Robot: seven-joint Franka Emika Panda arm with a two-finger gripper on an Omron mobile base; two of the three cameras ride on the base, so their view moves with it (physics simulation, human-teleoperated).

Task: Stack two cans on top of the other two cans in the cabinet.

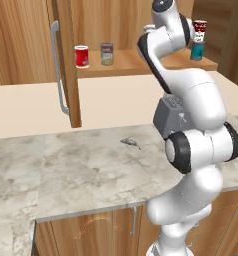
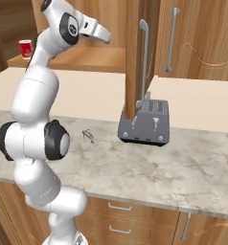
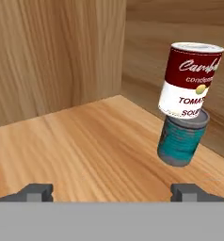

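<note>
Soup can: the red-and-white soup can (image 3: 191, 80) sits on top of the teal can (image 3: 182, 141), so one stack looks made; from the hand camera it seems set a little off-centre on the teal can, though the tilted view may exaggerate that.
Teal can: it stands on the cabinet shelf (image 1: 131, 62), toward the right end of it, and serves as the base of that stack (image 1: 197, 50).
Grey can: the grey can with the green-yellow label (image 1: 107, 54) stands on the shelf well to the left of the teal can, not yet stacked.
Red can: the plain red can (image 1: 81, 56) stands just left of the grey can, apart from it, its top bare; I judge it is the base waiting for the grey one.
Claw: the claw (image 3: 114, 190) has its fingers spread wide with nothing between them, hanging over bare shelf to the left of the teal can and short of it.
Next step, my guess: reach left along the shelf for the grey can.
Cabinet door: the door with the long grey handle (image 1: 58, 70) stands open, left of the red can, leaving the shelf reachable.
Bench: the marble bench (image 1: 81, 170) lies below the shelf, with a toaster (image 2: 144, 122) on it.
</note>
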